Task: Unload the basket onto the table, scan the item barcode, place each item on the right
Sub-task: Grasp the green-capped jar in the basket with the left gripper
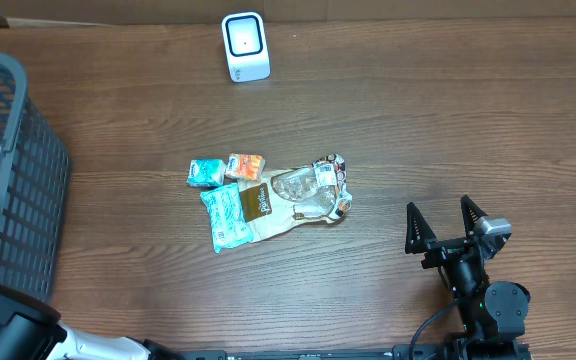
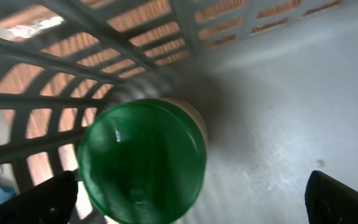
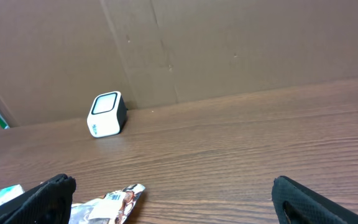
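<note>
No scan is judged to have been made yet; nothing is held before the small white box-shaped barcode scanner (image 1: 245,46), which stands alone at the far side of the brown wooden table (image 1: 448,110); the right gripper (image 1: 438,206) is spread wide and empty, well apart from the heap of crinkled snack packets (image 1: 268,195) lying mid-table; the left gripper (image 2: 194,202) is splayed too, grasping nothing, above a green-lidded round container (image 2: 142,162) inside the grey plastic mesh basket (image 1: 8,170); which item is meant cannot be told; picking, presenting and scanning are all left.

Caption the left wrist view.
Open left claw hovers over a round green plastic lid inside the grey plastic lattice basket.
</note>
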Motion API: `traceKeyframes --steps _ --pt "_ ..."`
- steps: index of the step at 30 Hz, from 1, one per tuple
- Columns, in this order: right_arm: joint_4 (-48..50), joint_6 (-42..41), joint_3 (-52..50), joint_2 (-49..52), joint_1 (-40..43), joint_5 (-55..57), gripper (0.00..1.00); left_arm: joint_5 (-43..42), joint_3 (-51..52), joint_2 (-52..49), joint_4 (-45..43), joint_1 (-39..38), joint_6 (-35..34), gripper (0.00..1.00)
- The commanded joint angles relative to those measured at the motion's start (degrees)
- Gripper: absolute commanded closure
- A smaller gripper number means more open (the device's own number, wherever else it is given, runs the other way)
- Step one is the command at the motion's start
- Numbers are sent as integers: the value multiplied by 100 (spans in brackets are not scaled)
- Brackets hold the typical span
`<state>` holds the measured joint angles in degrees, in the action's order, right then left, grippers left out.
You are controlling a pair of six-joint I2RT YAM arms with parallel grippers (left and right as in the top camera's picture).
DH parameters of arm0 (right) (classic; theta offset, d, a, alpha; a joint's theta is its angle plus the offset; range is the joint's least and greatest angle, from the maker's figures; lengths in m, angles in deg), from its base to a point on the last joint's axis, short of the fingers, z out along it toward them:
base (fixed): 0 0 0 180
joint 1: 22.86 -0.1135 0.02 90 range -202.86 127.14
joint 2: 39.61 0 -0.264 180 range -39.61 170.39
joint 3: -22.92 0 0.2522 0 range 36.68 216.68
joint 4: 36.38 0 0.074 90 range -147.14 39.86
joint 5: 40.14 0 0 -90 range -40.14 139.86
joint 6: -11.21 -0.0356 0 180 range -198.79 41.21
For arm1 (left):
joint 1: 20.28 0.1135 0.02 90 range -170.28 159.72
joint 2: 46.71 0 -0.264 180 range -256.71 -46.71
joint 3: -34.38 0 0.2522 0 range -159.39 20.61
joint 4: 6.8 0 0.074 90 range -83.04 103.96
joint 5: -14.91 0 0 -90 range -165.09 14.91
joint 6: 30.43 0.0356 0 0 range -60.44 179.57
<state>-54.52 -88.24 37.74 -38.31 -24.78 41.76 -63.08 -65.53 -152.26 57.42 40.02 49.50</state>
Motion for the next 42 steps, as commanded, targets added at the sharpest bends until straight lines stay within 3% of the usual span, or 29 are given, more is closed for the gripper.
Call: traceKeyframes --steps 1,18,27,42 --pt "20 -61 -57 -4 -4 52 0 258 46 -57 -61 116 63 0" --pt "20 -61 -57 -4 -4 52 0 358 57 -396 -125 243 -46 9" --pt "20 -61 -57 -4 -4 52 0 -153 59 -396 -190 142 -103 14" --pt "20 -61 -57 -4 -4 55 0 -758 59 -398 -424 -525 483 15"
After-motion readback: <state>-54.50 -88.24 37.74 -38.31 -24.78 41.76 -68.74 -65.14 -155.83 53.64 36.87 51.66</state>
